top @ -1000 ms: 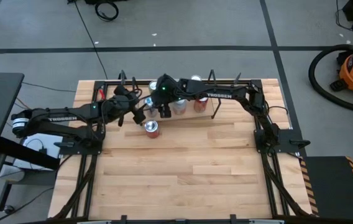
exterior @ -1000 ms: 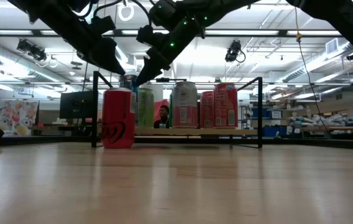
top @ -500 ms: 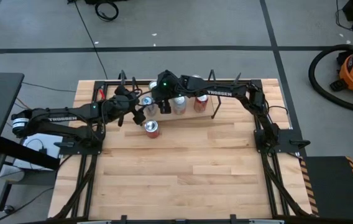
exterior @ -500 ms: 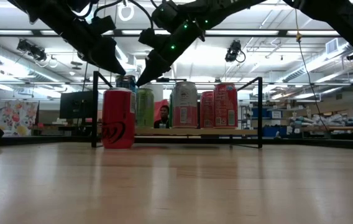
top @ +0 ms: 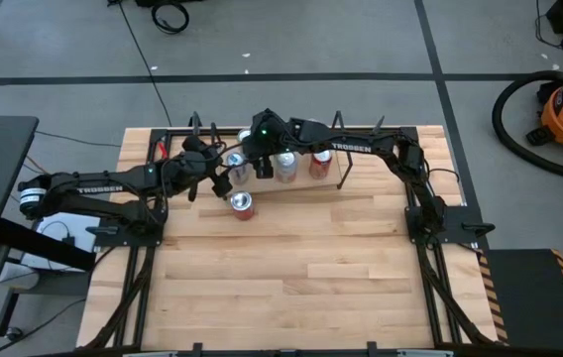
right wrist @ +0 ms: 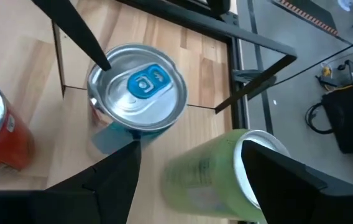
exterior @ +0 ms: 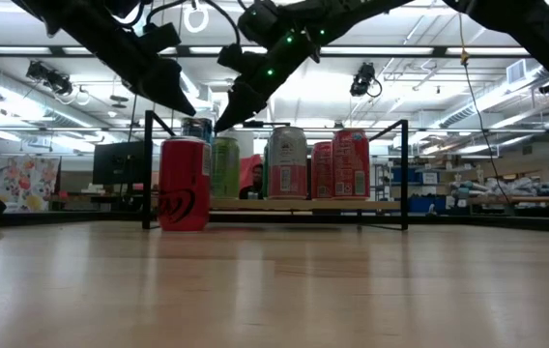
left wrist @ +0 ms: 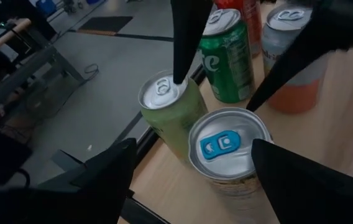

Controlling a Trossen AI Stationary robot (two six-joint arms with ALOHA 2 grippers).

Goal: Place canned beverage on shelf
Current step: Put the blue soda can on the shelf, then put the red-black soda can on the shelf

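Nearest the front, most of the bench (top: 291, 278) is bare wood. A red can (top: 243, 205) stands alone on it, at about 11 o'clock from the bench's middle and just in front of the shelf.

At 12 o'clock of that can the left jaws (exterior: 180, 101) hang over a can with a blue tab (left wrist: 226, 146). They are spread wide, one finger on each side of the can with a gap showing on only one side in the left wrist view. In the right wrist view one fingertip seems to meet the rim; I cannot tell if it truly touches.

Just past that, toward 1 o'clock, the right jaws (exterior: 226, 118) are over a pale green can (left wrist: 167, 109). They are parted less widely than the left pair. One fingertip lies over the lid, the other drops beside the can, and neither presses its side.

The shelf (exterior: 352, 205) runs along the bench's 12 o'clock edge. Beyond the pale green can it carries a green can (left wrist: 229, 62), a silver and orange can (left wrist: 291, 68) and a red and pink can (exterior: 350, 162), all upright in two rows toward 3 o'clock
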